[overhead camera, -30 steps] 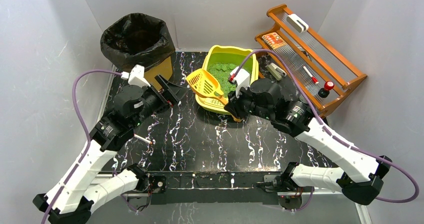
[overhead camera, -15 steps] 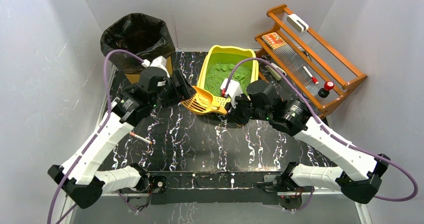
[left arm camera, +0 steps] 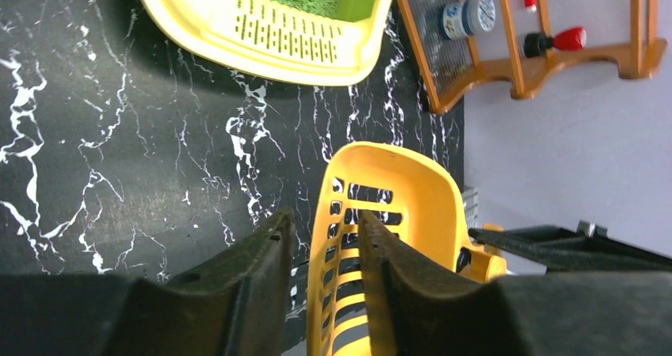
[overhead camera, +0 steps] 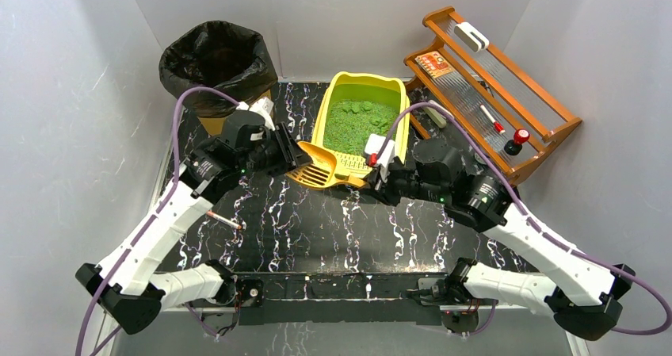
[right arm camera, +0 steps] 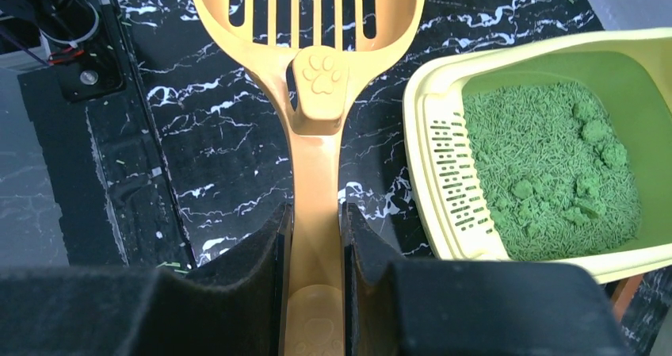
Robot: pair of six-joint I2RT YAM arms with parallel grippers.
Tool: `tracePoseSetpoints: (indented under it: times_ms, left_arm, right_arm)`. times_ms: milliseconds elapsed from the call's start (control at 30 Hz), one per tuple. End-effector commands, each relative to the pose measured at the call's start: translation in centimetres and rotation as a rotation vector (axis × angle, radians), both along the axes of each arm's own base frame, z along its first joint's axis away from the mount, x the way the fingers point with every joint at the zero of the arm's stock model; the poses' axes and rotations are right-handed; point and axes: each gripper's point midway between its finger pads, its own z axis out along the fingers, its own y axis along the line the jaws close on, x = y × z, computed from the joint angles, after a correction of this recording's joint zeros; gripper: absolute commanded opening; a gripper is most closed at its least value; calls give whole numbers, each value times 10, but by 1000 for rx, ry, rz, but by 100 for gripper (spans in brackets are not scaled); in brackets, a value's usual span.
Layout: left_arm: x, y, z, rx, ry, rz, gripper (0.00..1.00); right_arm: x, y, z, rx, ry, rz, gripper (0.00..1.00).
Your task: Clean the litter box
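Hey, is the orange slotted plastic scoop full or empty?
Empty. The orange slotted plastic scoop shows a bare bowl with open slots, nothing in it.

A black marble-patterned tabletop (overhead camera: 333, 221) with white veins carries everything, walled in by pale grey panels on three sides. Along its far edge stand a yellow bin lined with a black plastic bag (overhead camera: 253, 74) at the left corner, a shallow yellow plastic litter box (overhead camera: 364, 77) filled with green granules near the middle, and a slatted orange-brown wooden rack (overhead camera: 555, 138) set askew at the right corner, partly past the marble. A thin short stick with a reddish tip (overhead camera: 224, 220) lies flat towards the left side, well apart from the rest.
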Motion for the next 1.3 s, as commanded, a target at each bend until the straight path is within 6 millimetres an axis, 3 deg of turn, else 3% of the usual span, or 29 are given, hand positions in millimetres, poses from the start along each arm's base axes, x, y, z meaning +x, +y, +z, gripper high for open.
tracePoseSetpoints:
  times_ms: [0, 133, 300, 433, 733, 867, 1033, 1167, 1267]
  left_arm:
    - [-12, -10, 22, -124, -13, -45, 26]
    - [-19, -19, 35, -208, -14, -82, 0]
    - [-28, -24, 44, -281, -12, -108, 0]
    - [-35, -27, 46, -310, 5, -132, 0]
    - [-36, -29, 47, -354, 44, -107, 0]
    - [-36, -30, 49, -382, 59, -94, 0]
    - [-35, -27, 42, -371, 85, -60, 0]
    - [-32, -19, 31, -332, 88, -12, 1]
    - [-28, -12, 28, -310, 74, 31, 37]
  right_arm:
    - [-5, 6, 38, 155, -73, 31, 11]
    - [-12, 3, 53, 247, -73, 23, 22]
    - [-27, -5, 68, 366, -76, 40, 41]
    - [-29, -12, 67, 380, -83, 22, 54]
    - [-23, -8, 47, 285, -62, 25, 61]
    - [-19, -5, 43, 258, -79, 27, 50]
    - [-15, -7, 47, 269, -111, 11, 12]
    - [-13, -12, 53, 303, -128, -16, 0]
    - [-15, -14, 55, 319, -121, -25, 0]
